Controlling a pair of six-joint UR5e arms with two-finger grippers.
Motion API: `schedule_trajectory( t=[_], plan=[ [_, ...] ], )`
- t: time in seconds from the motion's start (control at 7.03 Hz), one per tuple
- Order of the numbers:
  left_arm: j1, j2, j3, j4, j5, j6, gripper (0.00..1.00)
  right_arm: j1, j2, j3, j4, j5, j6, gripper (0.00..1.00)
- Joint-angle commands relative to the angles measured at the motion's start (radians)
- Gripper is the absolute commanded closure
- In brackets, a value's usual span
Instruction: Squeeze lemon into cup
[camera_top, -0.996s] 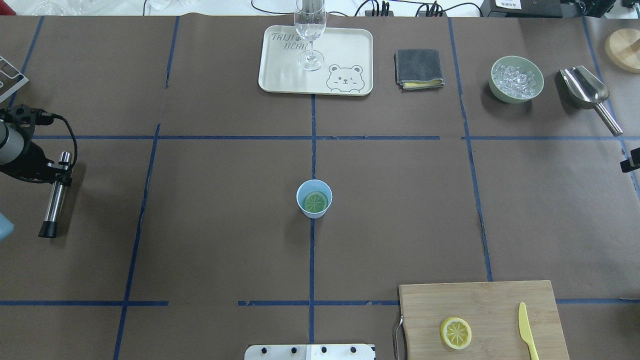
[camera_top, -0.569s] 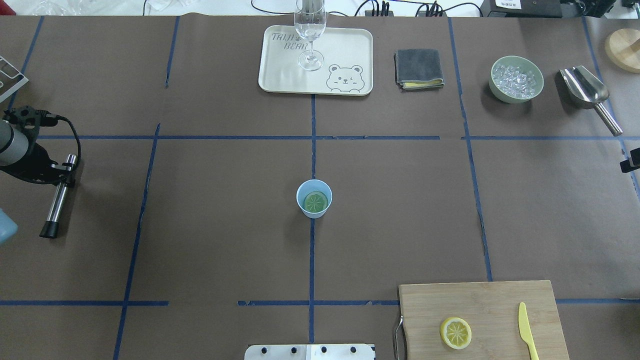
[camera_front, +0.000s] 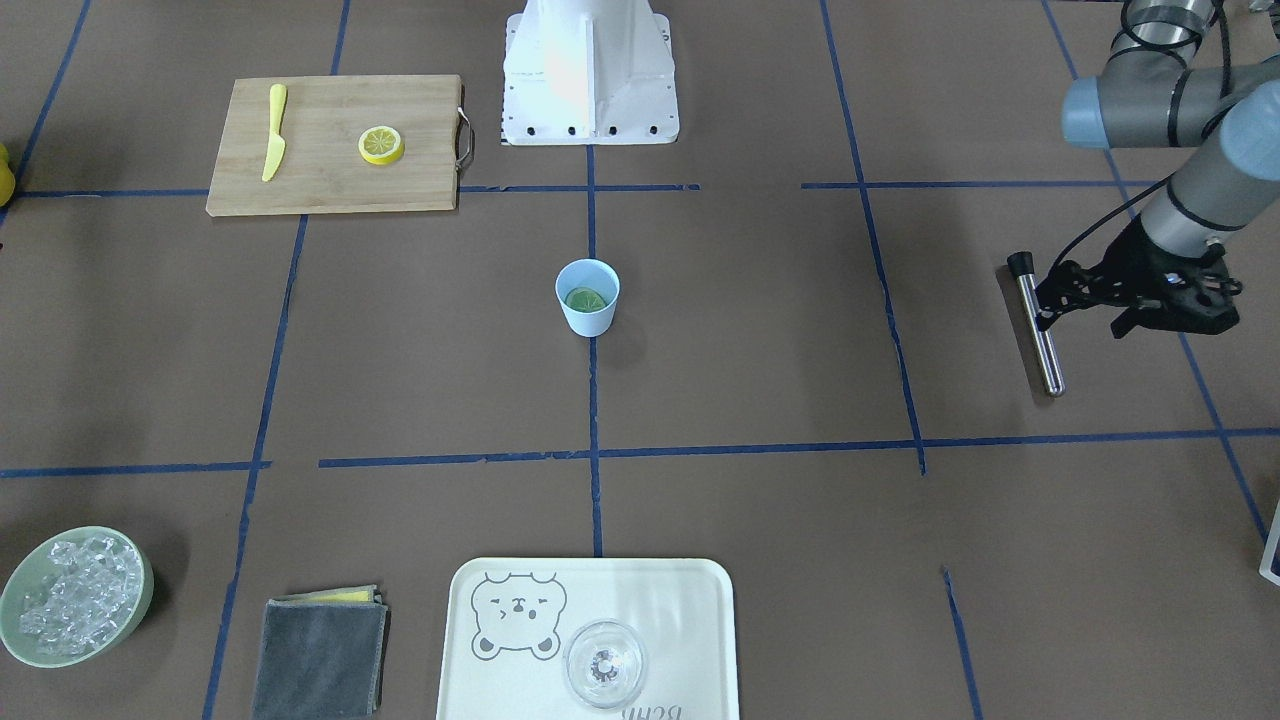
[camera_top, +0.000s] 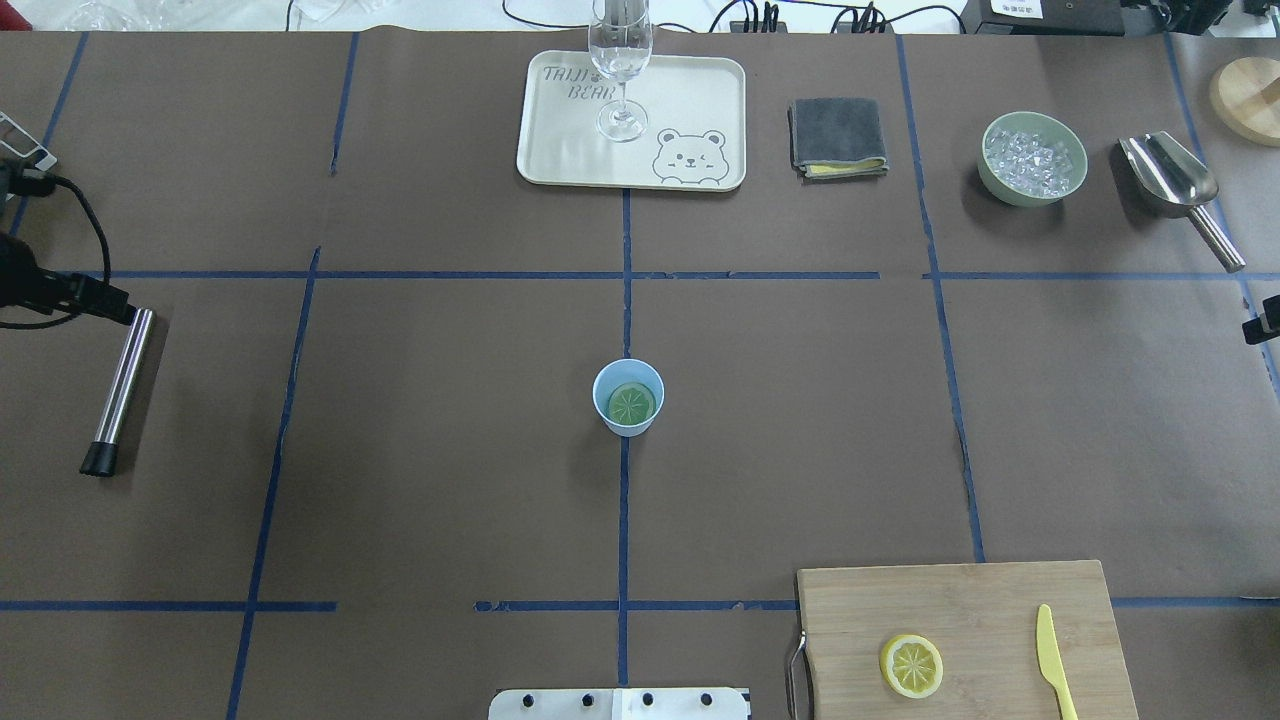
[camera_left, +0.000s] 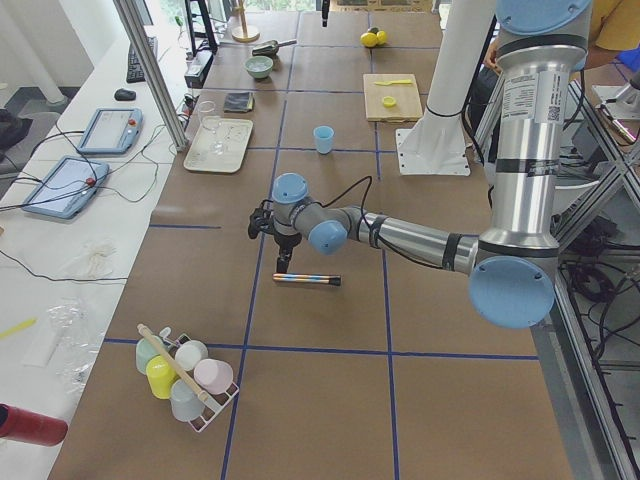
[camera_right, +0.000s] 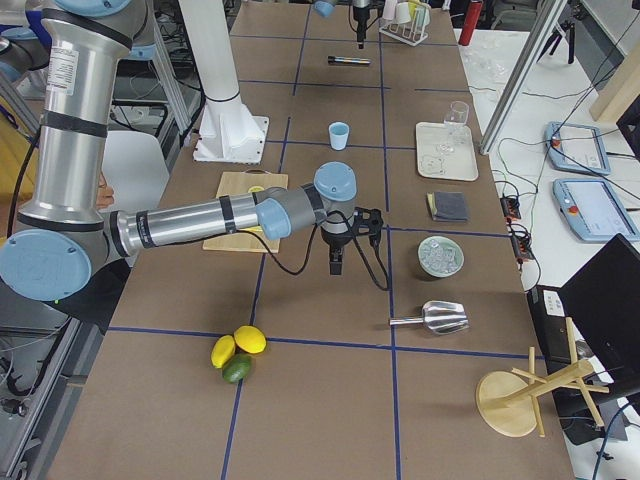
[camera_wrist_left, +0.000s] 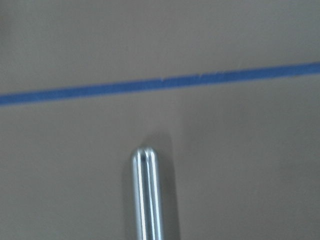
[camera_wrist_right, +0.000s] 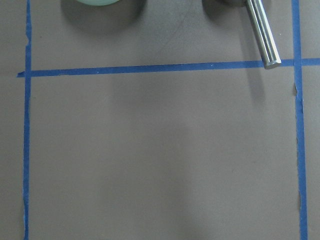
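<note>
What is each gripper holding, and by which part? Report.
Nothing that shows. The metal rod lies flat on the table, its silver end free in the left wrist view; the left gripper hangs above it. The right gripper carries nothing.

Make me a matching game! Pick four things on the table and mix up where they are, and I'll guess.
Things:
1. light-blue cup
2. clear glass
3. yellow knife
4. ice cubes

Places:
A. in the pale green bowl
B. on the wooden cutting board
C. has a lime slice inside it
D. standing on the bear tray

Right pairs: 1-C, 2-D, 3-B, 4-A.
</note>
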Motion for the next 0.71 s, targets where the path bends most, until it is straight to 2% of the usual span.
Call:
schedule_trajectory(
  t=[0.0,0.14,0.28,0.43,0.57],
  plan=[
    [-0.274,0.012,0.047,0.005,-0.132,0.329,0.00,0.069,0.014,-0.082,-0.003,0.003,-0.150,0.00],
    [-0.396,0.010,0.114,0.014,-0.156,0.453,0.00,0.092,0.017,-0.106,-0.005,0.036,-0.203,0.00],
    [-0.418,0.012,0.170,0.014,-0.216,0.460,0.00,0.122,0.014,-0.110,-0.014,0.040,-0.229,0.00],
    [-0.418,0.050,0.179,0.032,-0.289,0.459,0.00,0.158,0.019,-0.152,-0.023,0.041,-0.283,0.00],
    [-0.418,0.073,0.166,0.067,-0.302,0.459,0.00,0.175,0.061,-0.227,-0.025,0.044,-0.354,0.00]
  ],
)
